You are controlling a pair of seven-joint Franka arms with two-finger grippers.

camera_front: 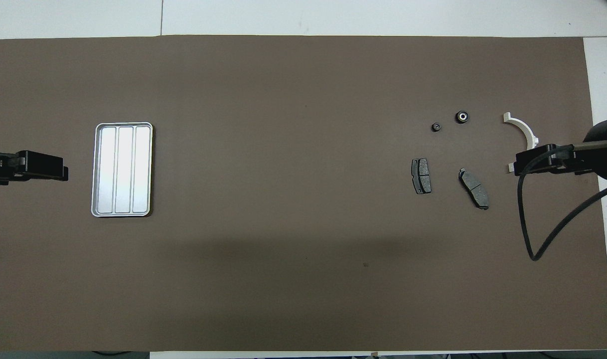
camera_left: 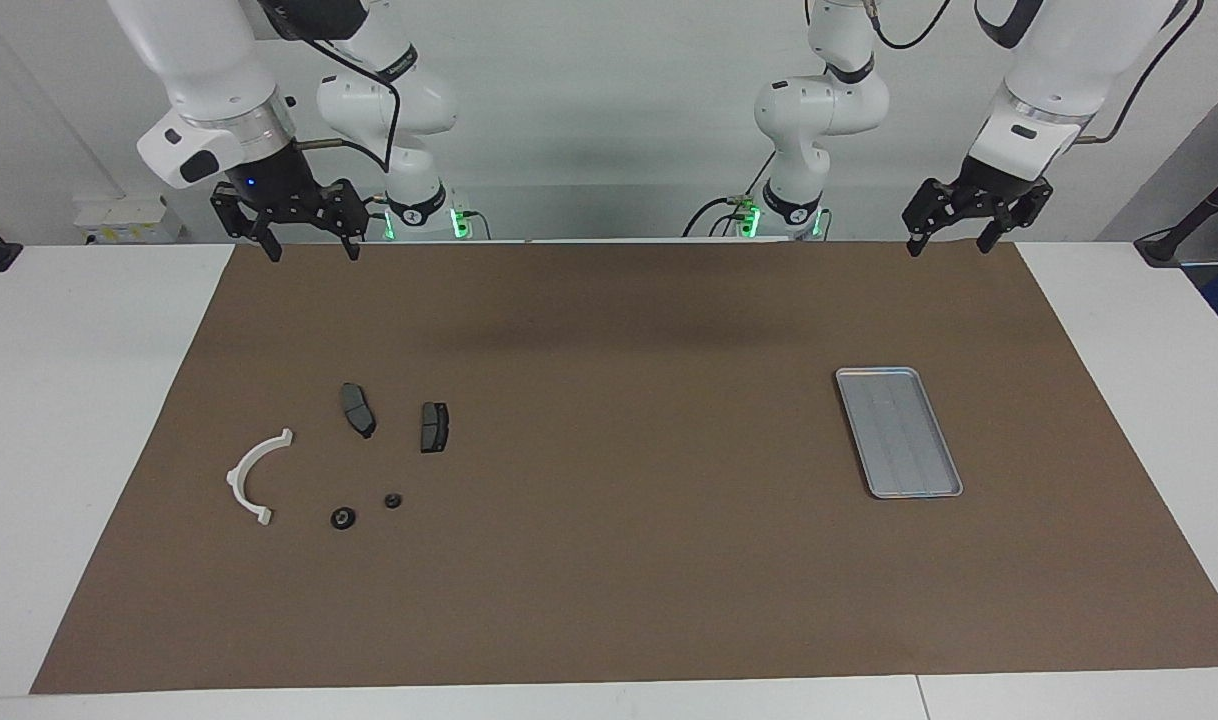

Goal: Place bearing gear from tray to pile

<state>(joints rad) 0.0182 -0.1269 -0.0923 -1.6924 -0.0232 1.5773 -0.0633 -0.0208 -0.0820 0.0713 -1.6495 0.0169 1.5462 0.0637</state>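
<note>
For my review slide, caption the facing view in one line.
Tray holds nothing; two small round parts lie among the pile; both grippers raised, fingers open.

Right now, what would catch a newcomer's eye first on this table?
The silver tray shines at the left arm's end of the brown mat, with nothing in it. Toward the right arm's end lies a scatter of parts: a white curved bracket, two dark brake pads and two small round pieces.
</note>
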